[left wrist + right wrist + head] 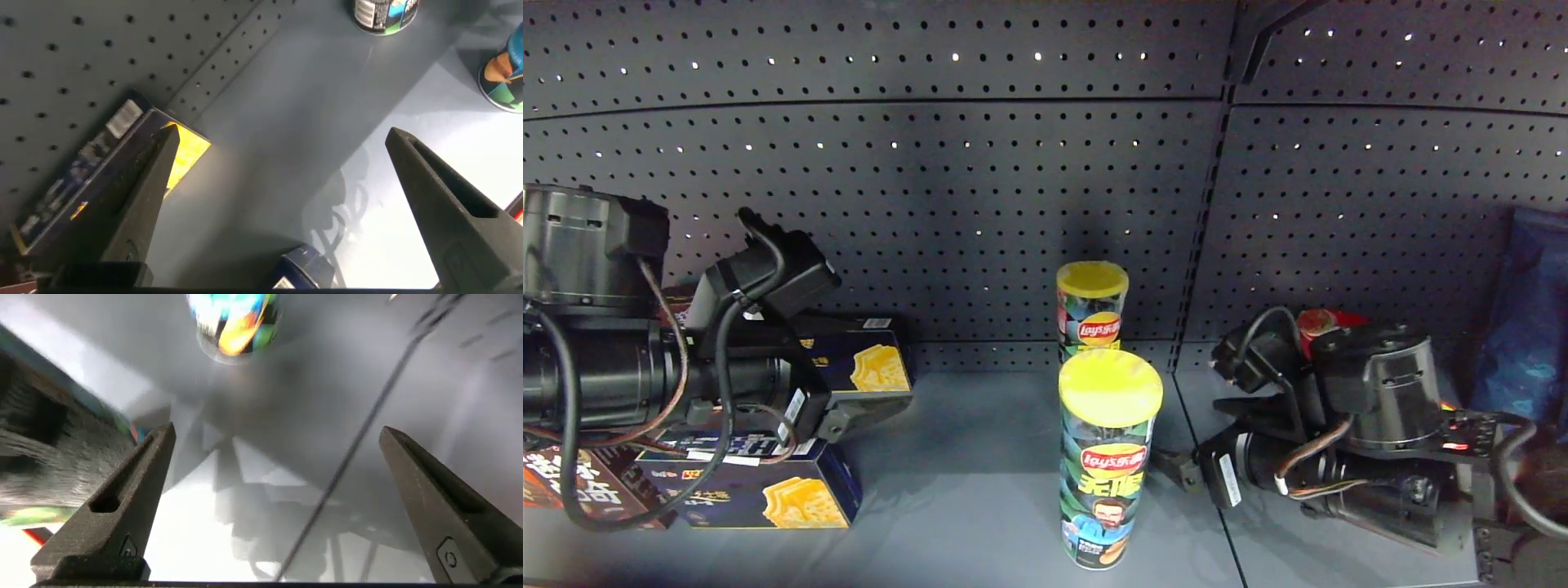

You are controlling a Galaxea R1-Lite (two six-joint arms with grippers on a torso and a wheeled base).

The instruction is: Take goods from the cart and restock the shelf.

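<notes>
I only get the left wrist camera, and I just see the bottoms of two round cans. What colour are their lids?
Observer: Yellow, both. The front can and the back can stand upright, one behind the other.
Operator: Where's my other arm?
Observer: The right gripper sits low on the robot's right of the front can, open and empty.
Operator: Anything past it?
Observer: A blue bag stands at the far right of the shelf.
</notes>
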